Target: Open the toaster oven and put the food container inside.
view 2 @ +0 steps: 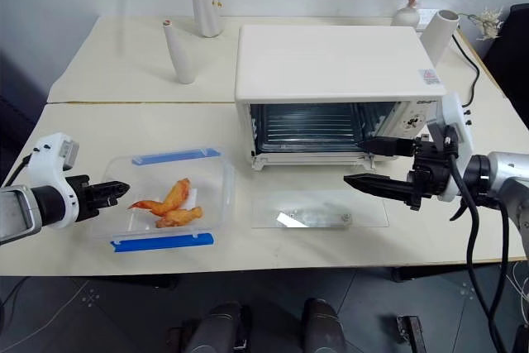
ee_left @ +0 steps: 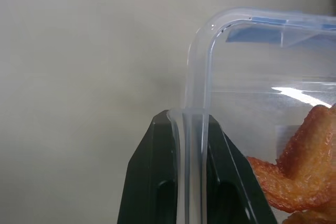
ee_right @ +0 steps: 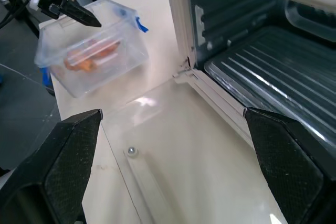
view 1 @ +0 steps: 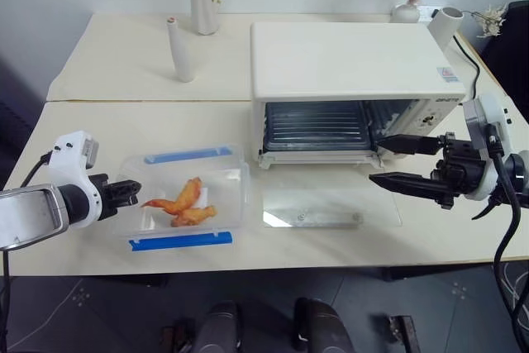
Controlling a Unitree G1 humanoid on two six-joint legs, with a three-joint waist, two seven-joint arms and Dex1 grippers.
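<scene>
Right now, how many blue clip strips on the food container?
2. One blue clip strip lies along the food container's far long edge, toward the toaster oven's side; the other lies along its near long edge.

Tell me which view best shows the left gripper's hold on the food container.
The left wrist view: the left gripper is clamped on the food container wall. The head views show it at the box's end; the right wrist view shows it from afar.
</scene>
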